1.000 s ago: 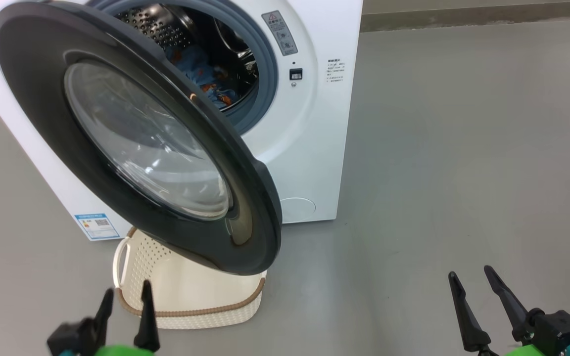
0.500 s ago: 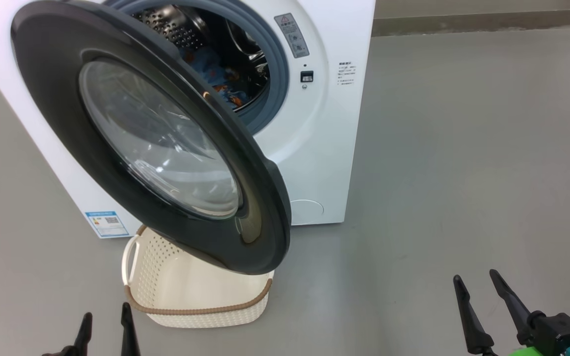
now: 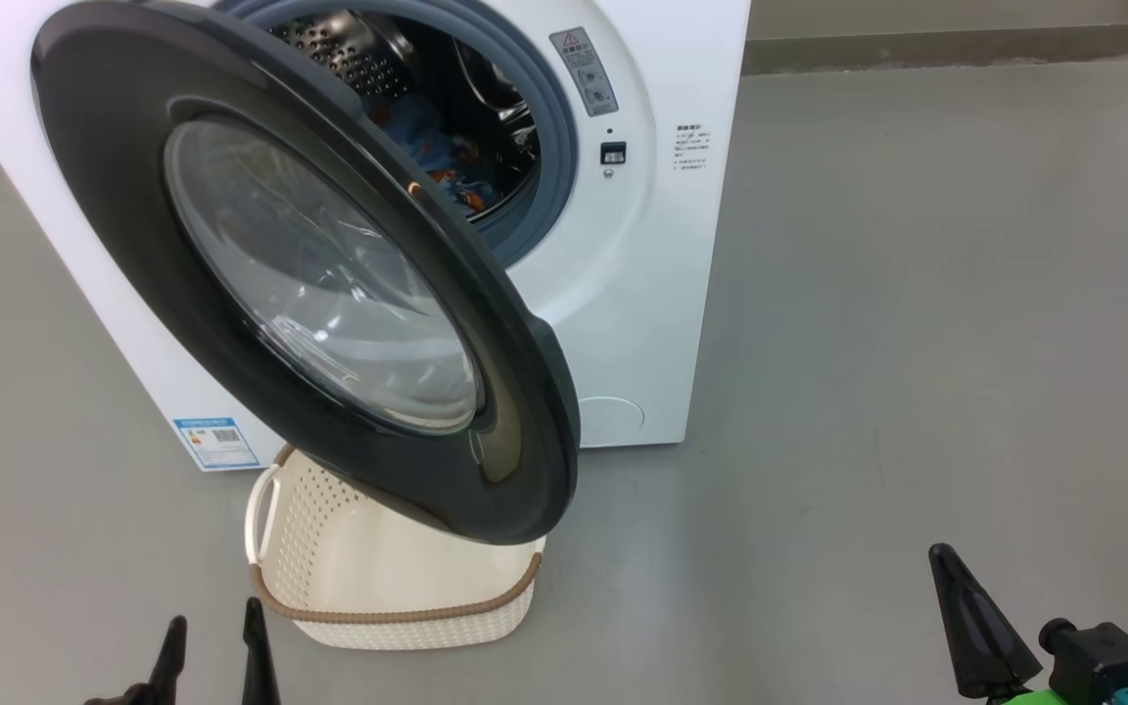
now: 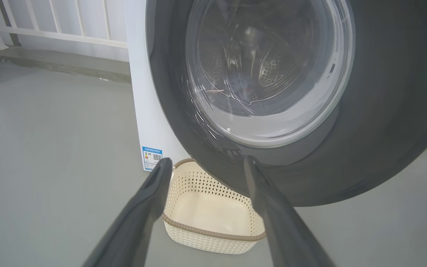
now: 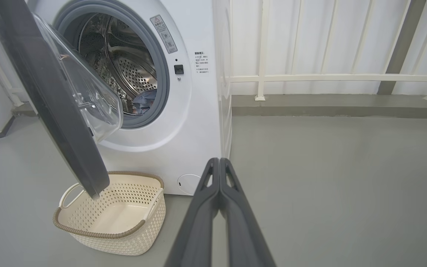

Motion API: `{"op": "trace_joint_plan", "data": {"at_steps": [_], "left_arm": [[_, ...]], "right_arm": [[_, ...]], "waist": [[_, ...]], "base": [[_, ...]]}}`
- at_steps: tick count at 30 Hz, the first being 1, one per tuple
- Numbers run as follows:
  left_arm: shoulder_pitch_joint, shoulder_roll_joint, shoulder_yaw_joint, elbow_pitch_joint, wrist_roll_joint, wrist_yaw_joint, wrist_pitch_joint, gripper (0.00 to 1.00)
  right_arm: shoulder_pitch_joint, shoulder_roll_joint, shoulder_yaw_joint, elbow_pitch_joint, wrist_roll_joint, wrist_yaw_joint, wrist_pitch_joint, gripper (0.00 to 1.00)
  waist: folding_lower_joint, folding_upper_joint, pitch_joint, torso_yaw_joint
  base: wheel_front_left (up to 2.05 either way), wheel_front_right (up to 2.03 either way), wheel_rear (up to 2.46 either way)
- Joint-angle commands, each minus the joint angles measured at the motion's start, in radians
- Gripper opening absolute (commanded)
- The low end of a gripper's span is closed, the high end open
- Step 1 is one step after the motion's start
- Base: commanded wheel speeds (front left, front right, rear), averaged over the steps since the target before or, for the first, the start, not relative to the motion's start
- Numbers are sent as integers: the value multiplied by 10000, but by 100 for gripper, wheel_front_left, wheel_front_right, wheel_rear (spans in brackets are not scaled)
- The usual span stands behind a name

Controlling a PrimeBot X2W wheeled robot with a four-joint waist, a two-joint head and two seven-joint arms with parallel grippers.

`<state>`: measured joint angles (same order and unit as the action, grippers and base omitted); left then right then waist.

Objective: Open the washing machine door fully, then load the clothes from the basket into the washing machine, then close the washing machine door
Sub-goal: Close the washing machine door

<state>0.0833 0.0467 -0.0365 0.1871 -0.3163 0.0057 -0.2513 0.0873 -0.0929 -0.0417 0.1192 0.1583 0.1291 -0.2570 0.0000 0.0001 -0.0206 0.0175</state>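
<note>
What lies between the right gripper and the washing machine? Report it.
Bare grey floor, in the head view, separates the right gripper from the white boxy washing machine.

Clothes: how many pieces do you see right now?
1 blue printed bundle of clothes, in the drum of the washing machine, behind the open washing machine door. The basket holds none. Separate pieces may be hidden within the bundle.

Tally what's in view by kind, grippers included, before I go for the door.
washing machine: 1
washing machine door: 1, open
basket: 1, empty
clothes: 1 bundle in the drum, pieces not countable
grippers: 2, left gripper open, right gripper shut
Total: 6
</note>
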Motion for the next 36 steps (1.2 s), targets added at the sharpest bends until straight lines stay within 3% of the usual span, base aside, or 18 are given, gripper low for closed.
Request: {"op": "trace_joint_plan", "data": {"at_steps": [1,13,27,36], "left_arm": [[-276,38,290,-195,-86,68,-104,100],[-306,36,-118,-190,-324,262,-105,100],[-546,36,-784,-150,-736,455,-105,100],[-688,36,-1154,-161,-1014,524,-105,100]], "right_arm": [[-163,-48,215,-222,68,16,-48,0],[-1772,29,1137,-1144,377,16,-48,0],[-4492,345,4288,-3459,788,16,-48,0],[-4464,405,5779,-2016,1352,16,-48,0]], "waist": [[0,-1,-4,2],[0,-1,63,118],[0,-1,120,1127],[0,-1,304,1784]], "base": [[0,0,0],[0,0,0],[0,0,0],[0,0,0]]}}
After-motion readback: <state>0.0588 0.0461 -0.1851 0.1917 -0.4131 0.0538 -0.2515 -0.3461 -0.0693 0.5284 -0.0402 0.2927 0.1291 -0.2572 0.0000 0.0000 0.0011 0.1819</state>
